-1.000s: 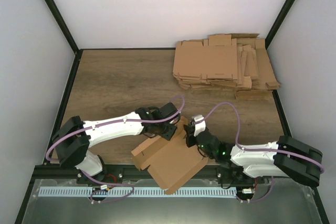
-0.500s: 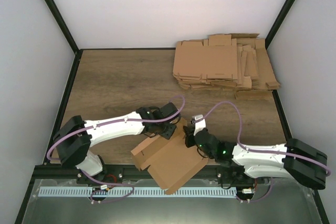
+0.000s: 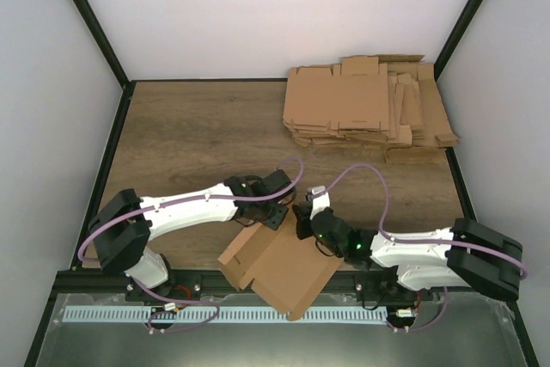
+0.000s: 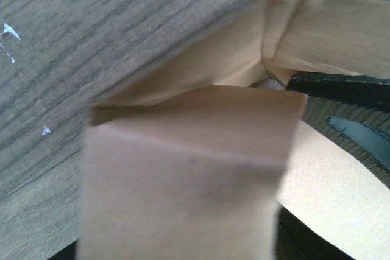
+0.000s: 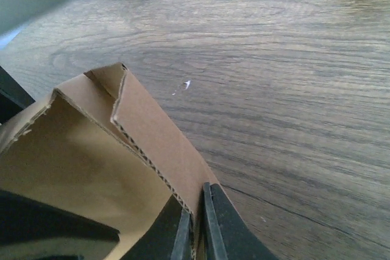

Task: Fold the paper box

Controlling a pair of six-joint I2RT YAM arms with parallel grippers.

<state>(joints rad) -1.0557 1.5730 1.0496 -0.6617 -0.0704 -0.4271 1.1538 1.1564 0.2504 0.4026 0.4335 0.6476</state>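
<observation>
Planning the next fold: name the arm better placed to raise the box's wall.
Right, probably: the right gripper is pinched on a raised wall edge of the paper box. Whether the left gripper holds its flap is unclear.

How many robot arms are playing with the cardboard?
2. The left arm reaches in from the near left corner, the right arm from the near right. Both meet at the paper box by the front edge of the table.
</observation>
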